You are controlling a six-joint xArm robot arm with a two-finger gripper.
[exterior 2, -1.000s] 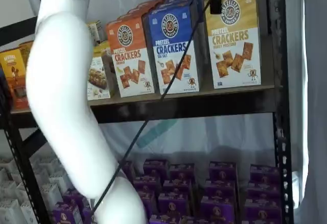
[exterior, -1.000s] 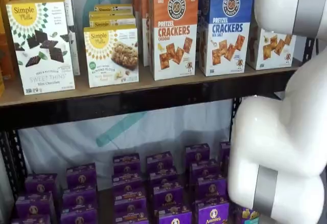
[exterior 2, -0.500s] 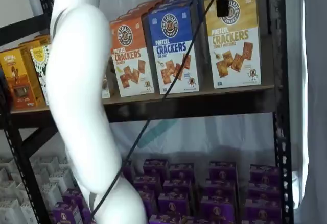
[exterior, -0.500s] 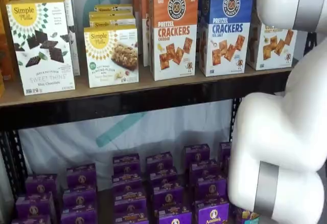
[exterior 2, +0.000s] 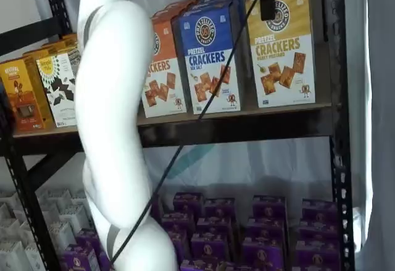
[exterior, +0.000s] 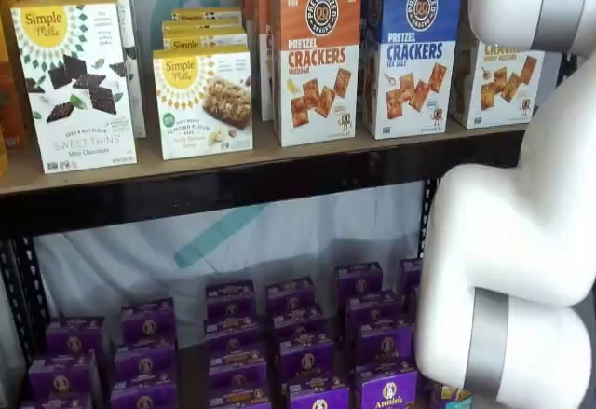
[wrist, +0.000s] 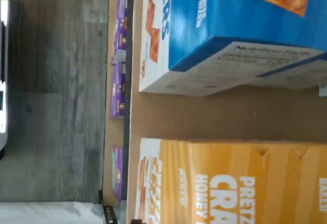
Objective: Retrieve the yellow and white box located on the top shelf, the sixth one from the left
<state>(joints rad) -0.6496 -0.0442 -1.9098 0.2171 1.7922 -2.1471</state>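
The yellow and white box [exterior 2: 282, 55] stands at the right end of the top shelf [exterior 2: 247, 123], upright. In a shelf view the white arm covers the upper part of the yellow and white box [exterior: 498, 78]. Of my gripper [exterior 2: 266, 2] only a black finger shows, hanging from the upper edge in front of the box's logo, with a cable beside it. Nothing is held and the jaws stand wide. The wrist view looks down on the yellow box's top [wrist: 230, 183], with bare shelf board [wrist: 230, 114] between it and the blue box [wrist: 230, 25].
A blue Pretzel Crackers box [exterior 2: 210, 61] and an orange one [exterior: 315, 60] stand left of the target. Simple Mills boxes [exterior: 74, 83] fill the shelf's left part. Several purple boxes [exterior: 298, 334] sit on the lower shelf. A black upright [exterior 2: 336, 98] is right of the target.
The white arm has shifted a little further right across the shelf front in one shelf view. The black finger stays by the yellow box's top. No box has moved.
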